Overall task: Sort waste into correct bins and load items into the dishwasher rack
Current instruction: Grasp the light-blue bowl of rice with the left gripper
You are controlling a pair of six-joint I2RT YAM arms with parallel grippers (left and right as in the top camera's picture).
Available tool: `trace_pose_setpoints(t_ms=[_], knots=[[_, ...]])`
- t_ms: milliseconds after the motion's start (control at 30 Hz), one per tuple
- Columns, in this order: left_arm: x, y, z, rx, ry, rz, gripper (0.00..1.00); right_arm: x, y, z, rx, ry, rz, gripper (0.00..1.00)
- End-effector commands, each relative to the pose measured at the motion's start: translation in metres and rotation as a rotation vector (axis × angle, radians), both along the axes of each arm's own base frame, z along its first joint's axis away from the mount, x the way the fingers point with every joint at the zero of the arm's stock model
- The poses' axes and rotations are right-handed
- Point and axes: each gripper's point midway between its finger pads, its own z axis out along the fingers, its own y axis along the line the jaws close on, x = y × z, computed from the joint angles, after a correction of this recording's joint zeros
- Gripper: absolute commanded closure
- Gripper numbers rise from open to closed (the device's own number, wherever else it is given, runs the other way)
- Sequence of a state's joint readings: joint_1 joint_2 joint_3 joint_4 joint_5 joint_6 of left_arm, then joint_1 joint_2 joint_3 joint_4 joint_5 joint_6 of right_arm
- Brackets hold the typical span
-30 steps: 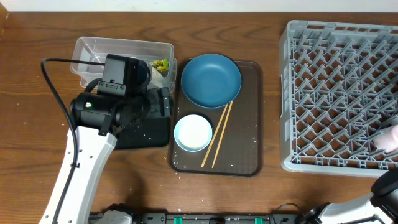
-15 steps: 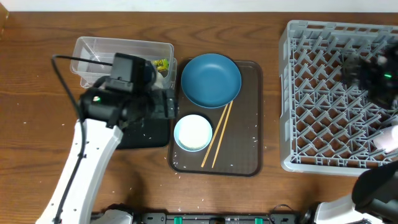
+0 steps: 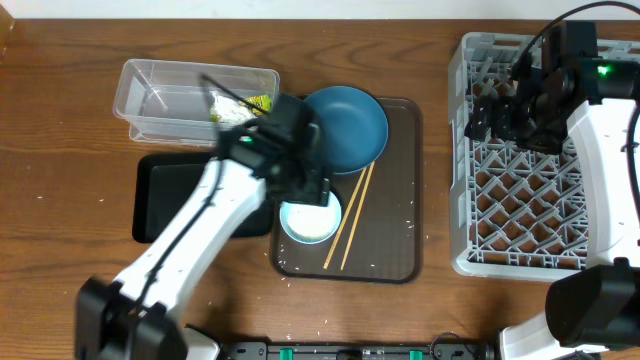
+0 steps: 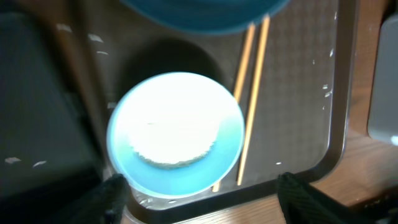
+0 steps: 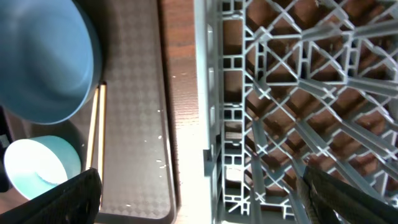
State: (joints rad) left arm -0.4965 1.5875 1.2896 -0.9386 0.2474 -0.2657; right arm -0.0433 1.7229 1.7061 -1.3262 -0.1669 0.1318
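Observation:
My left gripper is open and empty, hovering over the white bowl on the brown tray. The two chopsticks lie right of the bowl. The blue dish sits at the tray's back. My right gripper is open and empty above the left edge of the grey dishwasher rack. The yellow-green wrapper lies in the clear tub. The black tray is in front of the tub. The tissue is in the clear tub; the cups are not visible.
The brown serving tray holds the dish, bowl and chopsticks, with white rice grains scattered on it. A strip of bare wooden table separates tray and rack. My left arm crosses the black tray.
My left arm moved right from over the black tray to above the white bowl. My right arm swung from the table's right edge to above the rack's left part.

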Motion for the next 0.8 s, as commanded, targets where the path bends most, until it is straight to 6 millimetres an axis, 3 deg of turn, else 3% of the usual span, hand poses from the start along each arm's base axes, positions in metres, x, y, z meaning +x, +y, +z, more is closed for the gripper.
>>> trace_pose_setpoints(t_ms=[0,200,367,600,767], knots=[[-0.012,-0.018,-0.026,0.038,0.061,-0.065,0.27,-0.005,-0.006,0.002,-0.04,0.006,-0.032,0.01],[-0.028,-0.041,-0.07,0.116,0.139,-0.153,0.35,-0.007,-0.006,0.002,-0.04,0.014,-0.033,0.02],[-0.029,-0.042,-0.093,0.186,0.15,-0.175,0.56,-0.009,-0.006,0.002,-0.039,0.022,-0.033,0.01],[-0.023,-0.045,-0.099,0.188,0.131,-0.176,0.78,-0.012,-0.006,0.001,-0.04,0.032,-0.032,0.01],[-0.026,-0.046,-0.103,0.189,0.13,-0.182,0.8,-0.014,-0.007,0.0,-0.046,0.042,-0.034,0.01]])
